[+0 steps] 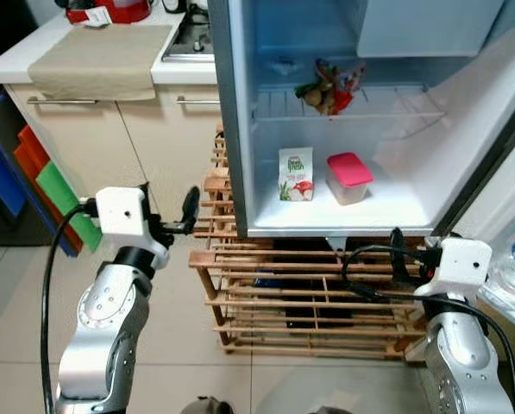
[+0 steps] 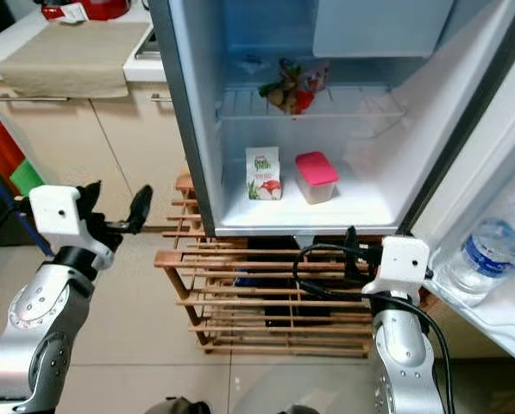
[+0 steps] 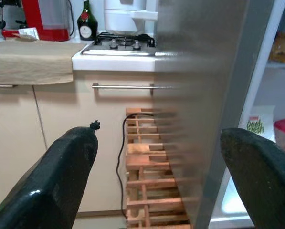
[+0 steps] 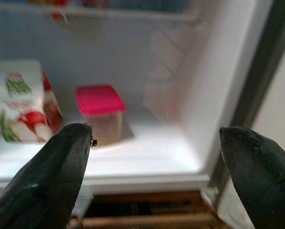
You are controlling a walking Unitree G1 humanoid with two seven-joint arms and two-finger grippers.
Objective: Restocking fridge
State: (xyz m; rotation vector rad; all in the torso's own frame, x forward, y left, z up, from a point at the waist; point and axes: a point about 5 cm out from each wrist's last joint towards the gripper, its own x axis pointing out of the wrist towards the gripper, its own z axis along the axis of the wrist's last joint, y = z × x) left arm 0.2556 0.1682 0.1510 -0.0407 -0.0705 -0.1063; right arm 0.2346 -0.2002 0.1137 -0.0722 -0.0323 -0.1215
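Observation:
The fridge stands open in front of me. On its lower shelf sit a white and green carton and a clear container with a pink lid. A bag of produce lies on the wire shelf above. My left gripper is open and holds nothing, raised left of the fridge's outer side wall. My right gripper is open and bare too, just below the fridge's front edge. It faces the carton and container.
A wooden slatted rack stands under and in front of the fridge. A water bottle sits in the door shelf at right. Left are cabinets, a counter with a beige cloth, a stove and coloured boards.

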